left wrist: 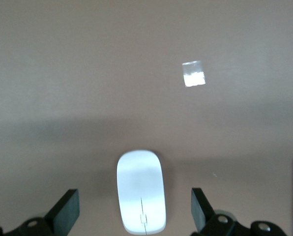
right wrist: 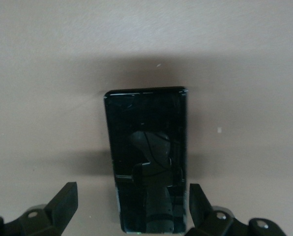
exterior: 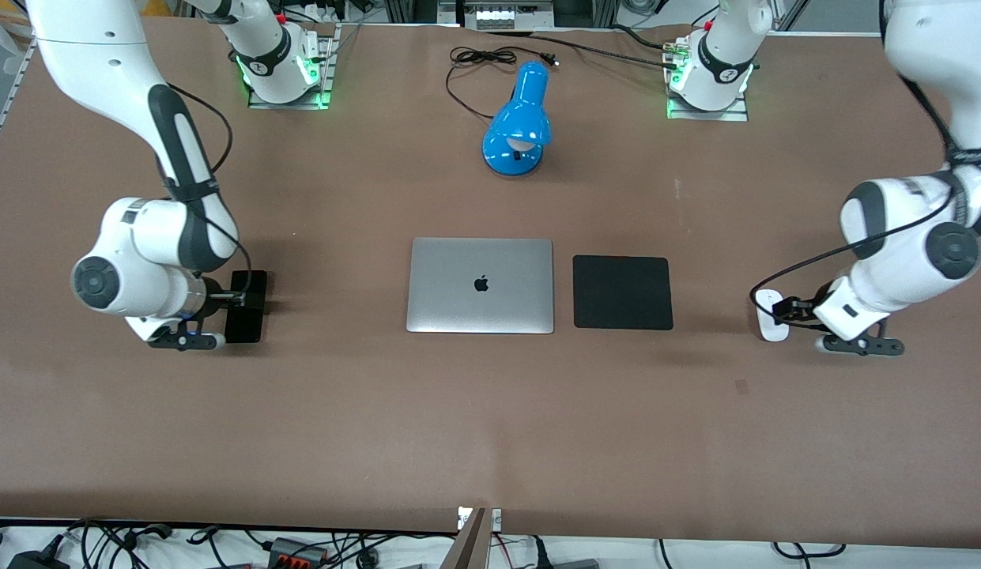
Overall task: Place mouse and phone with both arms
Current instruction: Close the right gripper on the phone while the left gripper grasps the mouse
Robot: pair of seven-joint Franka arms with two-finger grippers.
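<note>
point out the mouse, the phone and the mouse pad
mouse [left wrist: 141,191], left wrist view, middle of its white top shell
phone [right wrist: 147,157], right wrist view, centre of its glossy face
mouse pad [exterior: 622,292], front view, middle of the black square

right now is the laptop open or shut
Shut: the laptop lies flat with its silver lid down and logo up, beside the mouse pad.

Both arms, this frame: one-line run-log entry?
left gripper: open, hovering over mouse, above table | right gripper: open, hovering over phone, above table | mouse pad: bare, beside laptop | nothing grasped
</note>
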